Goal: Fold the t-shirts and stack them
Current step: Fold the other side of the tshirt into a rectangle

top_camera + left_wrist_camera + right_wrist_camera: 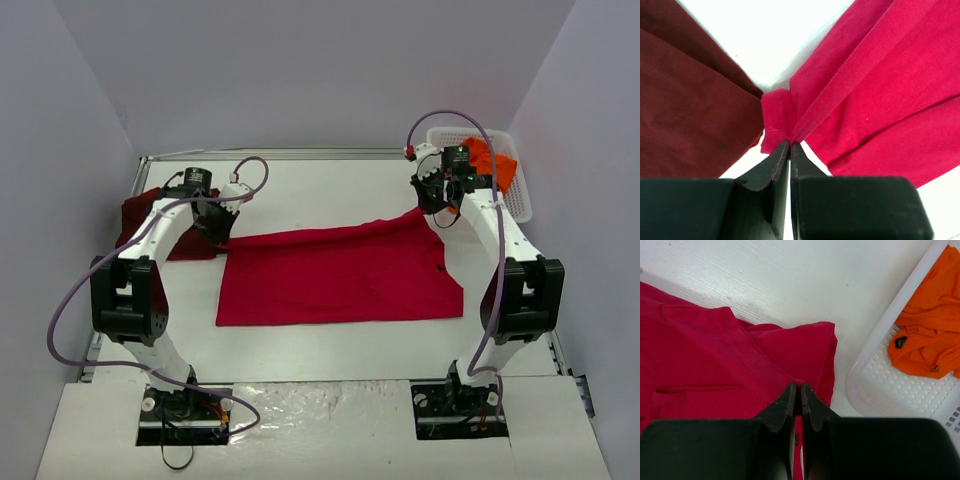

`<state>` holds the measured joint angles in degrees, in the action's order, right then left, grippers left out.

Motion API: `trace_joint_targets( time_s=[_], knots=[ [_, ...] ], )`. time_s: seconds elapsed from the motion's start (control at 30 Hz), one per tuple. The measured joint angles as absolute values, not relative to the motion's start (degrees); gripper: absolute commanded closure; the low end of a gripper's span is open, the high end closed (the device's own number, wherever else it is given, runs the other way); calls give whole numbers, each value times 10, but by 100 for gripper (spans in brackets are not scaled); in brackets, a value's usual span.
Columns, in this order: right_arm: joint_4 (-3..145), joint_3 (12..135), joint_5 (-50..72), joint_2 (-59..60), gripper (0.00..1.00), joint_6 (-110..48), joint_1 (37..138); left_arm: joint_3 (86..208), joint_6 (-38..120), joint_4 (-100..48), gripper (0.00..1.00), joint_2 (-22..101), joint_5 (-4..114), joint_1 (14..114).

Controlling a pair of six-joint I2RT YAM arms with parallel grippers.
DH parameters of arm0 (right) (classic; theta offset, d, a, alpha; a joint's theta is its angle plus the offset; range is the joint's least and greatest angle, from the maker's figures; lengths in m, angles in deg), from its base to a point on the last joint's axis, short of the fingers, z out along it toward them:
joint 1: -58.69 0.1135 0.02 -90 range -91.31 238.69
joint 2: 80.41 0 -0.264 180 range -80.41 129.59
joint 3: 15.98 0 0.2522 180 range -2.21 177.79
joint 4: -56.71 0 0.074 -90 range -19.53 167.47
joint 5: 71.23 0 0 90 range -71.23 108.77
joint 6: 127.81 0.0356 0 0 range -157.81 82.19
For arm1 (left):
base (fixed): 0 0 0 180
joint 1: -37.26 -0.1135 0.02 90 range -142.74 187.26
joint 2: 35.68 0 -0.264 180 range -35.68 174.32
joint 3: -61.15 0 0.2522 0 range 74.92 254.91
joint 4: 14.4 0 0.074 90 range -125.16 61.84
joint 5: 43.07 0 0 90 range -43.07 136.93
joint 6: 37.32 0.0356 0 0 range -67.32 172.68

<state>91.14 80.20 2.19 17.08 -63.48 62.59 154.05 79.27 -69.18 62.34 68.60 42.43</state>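
Note:
The bright red t-shirt [340, 275] lies spread across the middle of the table, its far edge pulled up between the two arms. My left gripper [218, 232] is shut on its far left corner [777, 117], the cloth bunched at the fingertips [790, 143]. My right gripper [438, 205] is shut on its far right edge [790, 355], pinched at the tips [800, 386]. The dark maroon t-shirt [140, 215] lies at the left, beside the left gripper [690, 120]. The orange t-shirt [490, 160] sits crumpled in the basket [930, 335].
A white plastic lattice basket [522, 195] stands at the back right, close to the right gripper; its rim [880, 375] shows in the right wrist view. Grey walls enclose the table on three sides. Both arm bases sit at the near edge.

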Motion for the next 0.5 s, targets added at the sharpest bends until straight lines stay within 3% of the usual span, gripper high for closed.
trace_joint_targets(
  time_s=[0.5],
  knots=[
    [911,726,22,112,100,-635,620,1519,795,-695,98,616,696,433]
  ],
)
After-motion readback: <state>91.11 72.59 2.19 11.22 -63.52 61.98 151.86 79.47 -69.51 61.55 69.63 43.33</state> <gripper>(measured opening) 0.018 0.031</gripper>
